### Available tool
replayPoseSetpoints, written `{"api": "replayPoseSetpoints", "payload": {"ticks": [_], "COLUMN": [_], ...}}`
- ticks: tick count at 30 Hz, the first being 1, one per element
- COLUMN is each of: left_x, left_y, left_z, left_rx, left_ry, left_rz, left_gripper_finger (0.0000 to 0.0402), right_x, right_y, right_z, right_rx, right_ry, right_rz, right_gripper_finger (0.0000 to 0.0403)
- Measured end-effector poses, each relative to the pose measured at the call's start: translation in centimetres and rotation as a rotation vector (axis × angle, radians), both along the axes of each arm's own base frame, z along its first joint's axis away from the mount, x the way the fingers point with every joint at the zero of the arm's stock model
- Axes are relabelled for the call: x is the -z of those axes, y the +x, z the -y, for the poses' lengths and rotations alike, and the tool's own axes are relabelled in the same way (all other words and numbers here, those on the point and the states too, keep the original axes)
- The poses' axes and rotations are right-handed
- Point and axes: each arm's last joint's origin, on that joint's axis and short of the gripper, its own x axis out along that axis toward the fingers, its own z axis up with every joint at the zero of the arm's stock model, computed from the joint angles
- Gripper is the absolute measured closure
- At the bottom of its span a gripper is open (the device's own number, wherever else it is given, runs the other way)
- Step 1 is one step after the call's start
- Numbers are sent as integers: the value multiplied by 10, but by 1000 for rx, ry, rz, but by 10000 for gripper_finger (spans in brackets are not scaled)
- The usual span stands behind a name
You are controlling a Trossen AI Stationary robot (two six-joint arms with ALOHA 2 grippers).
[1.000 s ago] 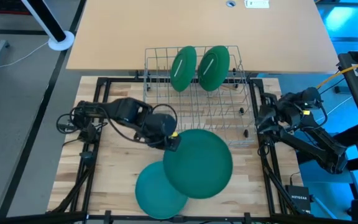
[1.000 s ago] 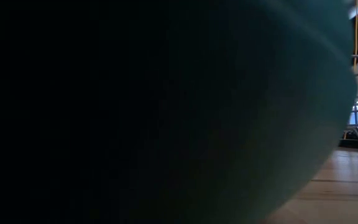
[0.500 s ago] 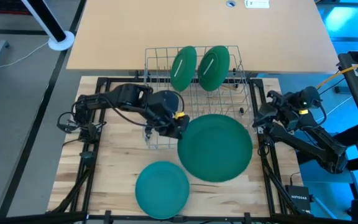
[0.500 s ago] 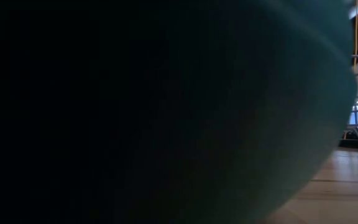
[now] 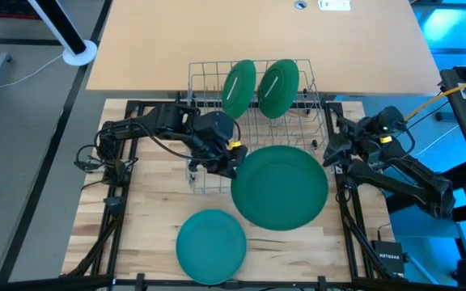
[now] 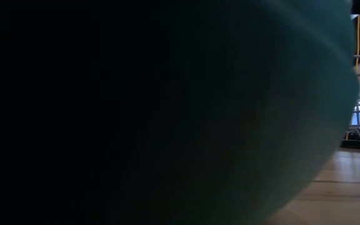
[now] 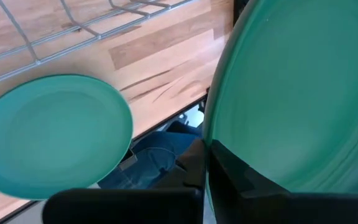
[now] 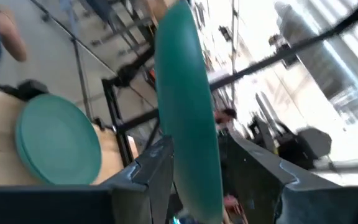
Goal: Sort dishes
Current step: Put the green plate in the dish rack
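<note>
high above the wooden table (image 5: 148,222), the left gripper (image 5: 231,164) pinches a green plate (image 5: 280,188) at its nine o'clock rim beside the rack (image 5: 298,133); the right gripper's (image 5: 330,151) fingers straddle its three o'clock edge, so a mistimed release could drop it.

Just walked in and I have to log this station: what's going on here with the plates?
The robot is sorting green plates into a wire rack. The left gripper holds a plate by its edge, raised over the near part of the rack. The right gripper is at that plate's opposite edge, its fingers on either side of the rim. Two plates already stand on edge at the rack's far end. At least one more plate lies flat on the table.
</note>
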Motion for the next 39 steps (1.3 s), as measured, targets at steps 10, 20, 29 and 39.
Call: {"api": "replayPoseSetpoints", "payload": {"ticks": [10,20,29,39], "left_x": [0,2,5,4], "left_y": [0,-2,-5,-5], "left_z": [1,2,-1,-16], "left_rx": [19,17,18,-15], "left_ry": [-17,-28,-50,-118], "left_rz": [-3,-32,-85,-96], "left_gripper_finger": [401,401,401,401], "right_x": [0,11,13,22], "right_y": [22,48,50,63], "right_z": [-15,-14,-14,-26], "right_rx": [-115,-96,-136,-293], "right_ry": [-49,-55,-68,-41], "right_rz": [115,118,111,37], "right_gripper_finger": [249,249,249,249]}}
